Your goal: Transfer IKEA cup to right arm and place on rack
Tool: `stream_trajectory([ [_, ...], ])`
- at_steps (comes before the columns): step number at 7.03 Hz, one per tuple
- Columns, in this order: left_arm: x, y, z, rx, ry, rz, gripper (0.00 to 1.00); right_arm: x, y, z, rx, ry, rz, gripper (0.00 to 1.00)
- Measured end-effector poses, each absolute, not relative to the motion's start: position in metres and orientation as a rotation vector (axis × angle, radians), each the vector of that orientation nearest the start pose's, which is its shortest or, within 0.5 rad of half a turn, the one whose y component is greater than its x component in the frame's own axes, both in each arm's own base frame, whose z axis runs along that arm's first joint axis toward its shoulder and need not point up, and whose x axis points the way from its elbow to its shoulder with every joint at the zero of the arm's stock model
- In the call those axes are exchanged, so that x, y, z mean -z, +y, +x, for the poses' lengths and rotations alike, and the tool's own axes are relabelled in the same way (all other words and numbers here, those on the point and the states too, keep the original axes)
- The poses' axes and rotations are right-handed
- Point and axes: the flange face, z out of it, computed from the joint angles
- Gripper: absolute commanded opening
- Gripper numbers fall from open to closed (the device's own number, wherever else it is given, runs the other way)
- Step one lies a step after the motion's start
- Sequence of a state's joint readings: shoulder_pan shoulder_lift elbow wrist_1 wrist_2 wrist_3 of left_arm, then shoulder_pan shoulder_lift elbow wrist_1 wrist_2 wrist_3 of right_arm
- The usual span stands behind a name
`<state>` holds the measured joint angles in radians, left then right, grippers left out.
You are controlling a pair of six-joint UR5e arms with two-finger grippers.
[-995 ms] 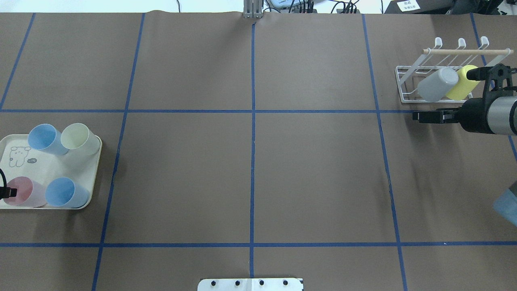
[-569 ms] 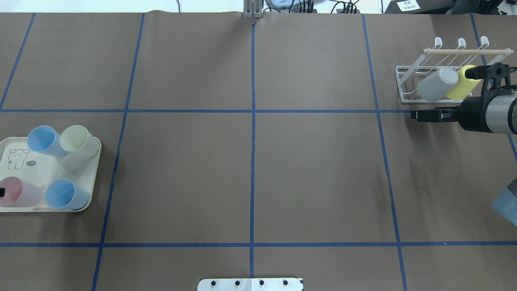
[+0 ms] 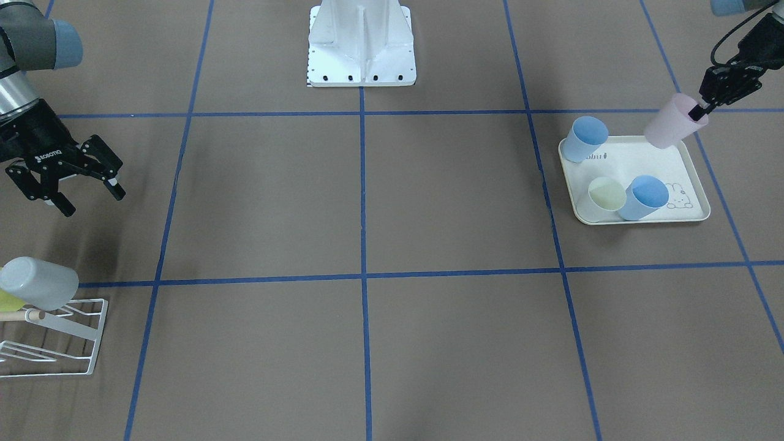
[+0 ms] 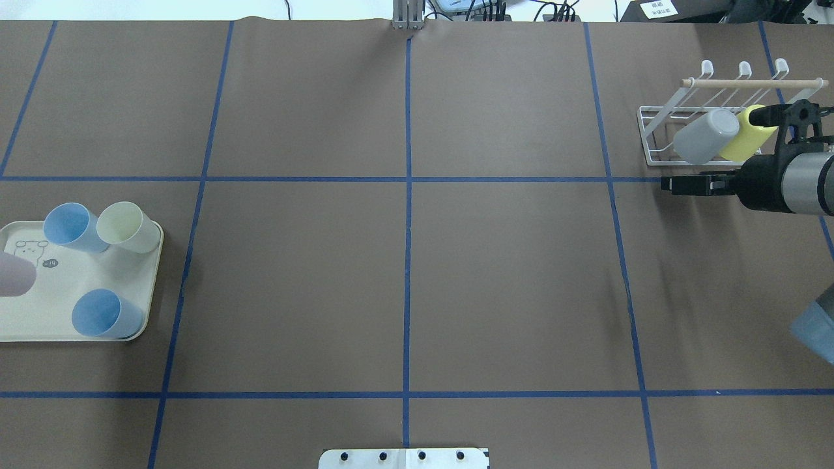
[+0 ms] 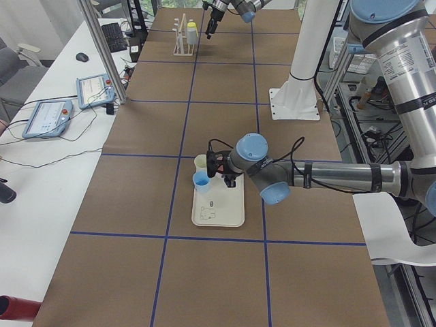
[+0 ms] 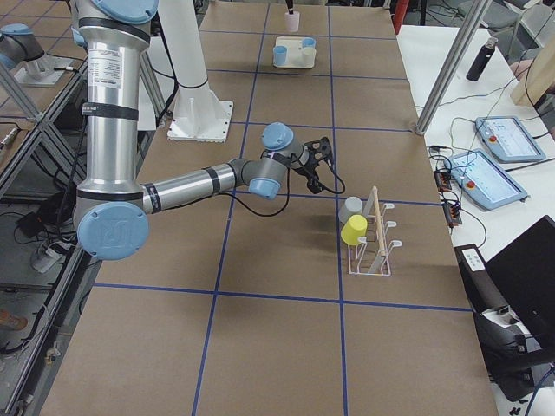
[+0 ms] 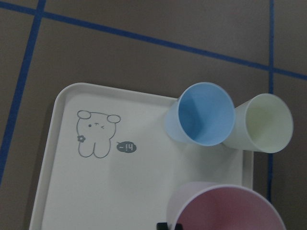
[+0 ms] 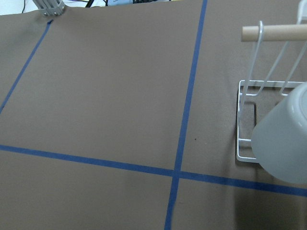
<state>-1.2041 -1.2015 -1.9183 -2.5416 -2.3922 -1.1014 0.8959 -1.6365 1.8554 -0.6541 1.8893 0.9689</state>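
My left gripper (image 3: 699,112) pinches the pink IKEA cup (image 3: 672,128) by its rim. A second ago the cup stood on the rabbit-print tray (image 3: 640,218); now it hangs tilted, lifted above the tray's corner. My right gripper (image 3: 90,202) has barely moved, fingers spread, near the white wire rack (image 3: 67,343) holding a grey cup (image 3: 40,283) and a yellow cup (image 3: 9,301).

Three cups (image 4: 104,314) on the tray (image 4: 45,299), left; two on the rack (image 4: 749,83), right.
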Motion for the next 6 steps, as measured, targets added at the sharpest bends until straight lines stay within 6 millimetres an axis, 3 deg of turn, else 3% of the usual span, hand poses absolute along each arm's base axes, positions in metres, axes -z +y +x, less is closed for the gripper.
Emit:
stream_trajectory([
  [3, -0.462, -0.399, 0.093, 0.229, 1.279, 0.1, 0.0, -0.441, -0.441, -0.223, -0.146, -1.077, 0.544, 1.0],
  [5, -0.401, -0.434, 0.124, 0.216, 1.341, 0.1, 0.0, -0.419, -0.44, -0.227, -0.293, -1.199, 0.478, 1.0],
  [6, -0.359, -0.445, 0.153, 0.25, 1.393, 0.059, 0.0, -0.401, -0.437, -0.233, -0.384, -1.324, 0.426, 1.0],
])
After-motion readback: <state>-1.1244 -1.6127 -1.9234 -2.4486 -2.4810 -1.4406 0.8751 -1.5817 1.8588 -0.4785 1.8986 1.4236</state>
